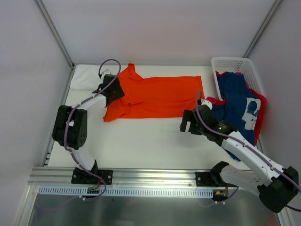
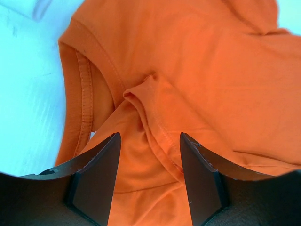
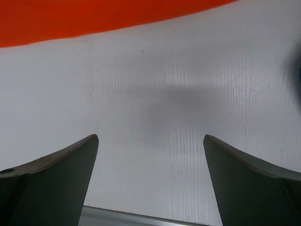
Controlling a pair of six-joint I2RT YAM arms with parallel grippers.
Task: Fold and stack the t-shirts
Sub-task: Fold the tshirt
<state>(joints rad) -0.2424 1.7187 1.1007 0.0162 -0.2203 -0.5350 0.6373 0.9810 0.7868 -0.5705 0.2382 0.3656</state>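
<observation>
Left claw (image 2: 149,140), jaws apart, straddles the orange shirt's (image 1: 160,96) collar end; shirt runs rightward toward the released right claw (image 3: 150,141).

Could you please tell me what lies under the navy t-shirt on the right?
A pink-red t-shirt shows past the edges of the navy t-shirt on both sides. How far it runs beneath, and whether anything else lies there, is covered.

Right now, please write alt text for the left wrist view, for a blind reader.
The left gripper, jaws apart, hangs over a raised fold of the orange t-shirt near a stitched edge. White table shows at the left.
</observation>
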